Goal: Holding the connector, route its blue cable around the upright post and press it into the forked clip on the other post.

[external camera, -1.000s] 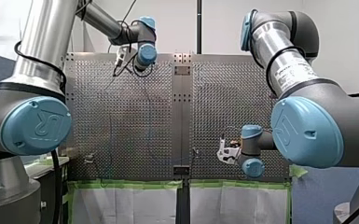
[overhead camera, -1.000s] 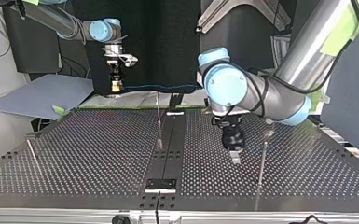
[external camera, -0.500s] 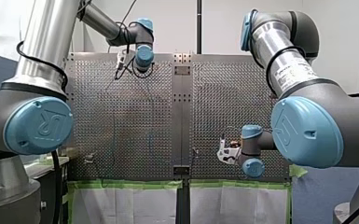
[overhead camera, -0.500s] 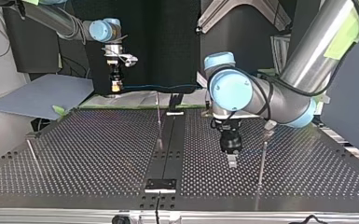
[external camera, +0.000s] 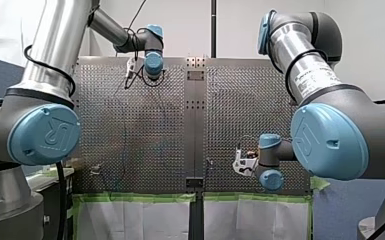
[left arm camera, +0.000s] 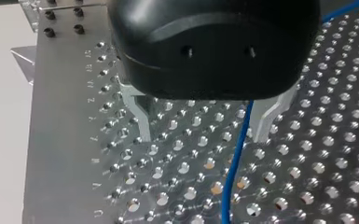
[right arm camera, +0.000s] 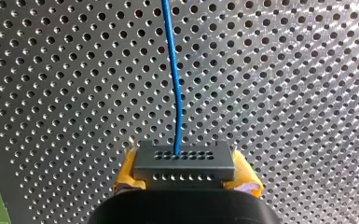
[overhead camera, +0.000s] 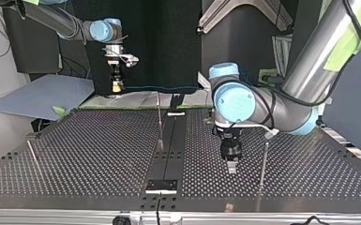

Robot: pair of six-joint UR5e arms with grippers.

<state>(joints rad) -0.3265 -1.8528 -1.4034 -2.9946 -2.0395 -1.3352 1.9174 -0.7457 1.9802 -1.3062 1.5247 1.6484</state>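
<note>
My right gripper (right arm camera: 185,179) has its yellow pads shut on a dark grey connector (right arm camera: 184,161). A blue cable (right arm camera: 176,79) leaves the connector and runs ahead over the perforated plate. In the top view that gripper (overhead camera: 116,86) hangs at the far left edge of the table. My left gripper (left arm camera: 203,126) is open just above the plate, and the blue cable (left arm camera: 235,158) passes loose between its metal fingers (left arm camera: 140,114), close to one of them. In the top view it (overhead camera: 231,167) stands between a thin upright post (overhead camera: 160,123) and a post with a forked clip (overhead camera: 268,134).
A third thin post (overhead camera: 32,154) stands at the top view's left. A black strip (overhead camera: 169,150) runs down the middle of the perforated table (overhead camera: 98,154). A grey-blue sheet (overhead camera: 42,96) lies beyond the far left corner.
In the top view my left gripper has moved a little toward the near edge and lower over the plate. My right arm has held still with the connector.
</note>
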